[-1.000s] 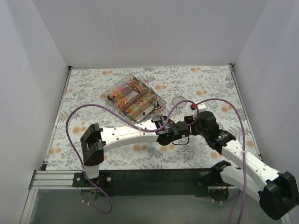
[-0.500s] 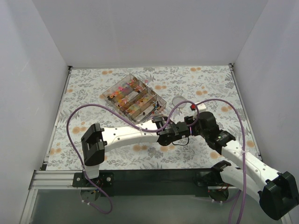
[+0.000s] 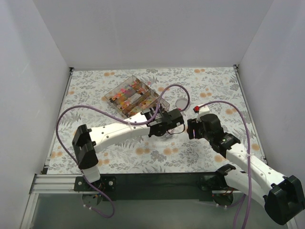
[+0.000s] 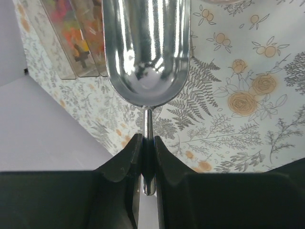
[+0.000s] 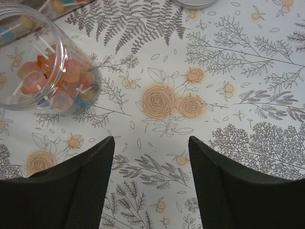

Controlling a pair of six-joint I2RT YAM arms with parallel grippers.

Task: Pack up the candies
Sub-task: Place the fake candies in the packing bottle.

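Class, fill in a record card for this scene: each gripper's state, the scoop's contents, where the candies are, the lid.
left gripper: shut on the scoop by its handle
scoop: empty
right gripper: open, holding nothing, above the tablecloth
candies: in the clear jar and the divided box
lid: flat on the tablecloth, apart from the jar

Candies: pink, orange sweets (white sticks showing) heaped in clear jar; more fill clear box compartments.

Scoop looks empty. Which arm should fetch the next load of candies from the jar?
Left. The left hand is shut on the scoop, whose bowl is empty. The right hand is open with no tool, beside the jar of candies.
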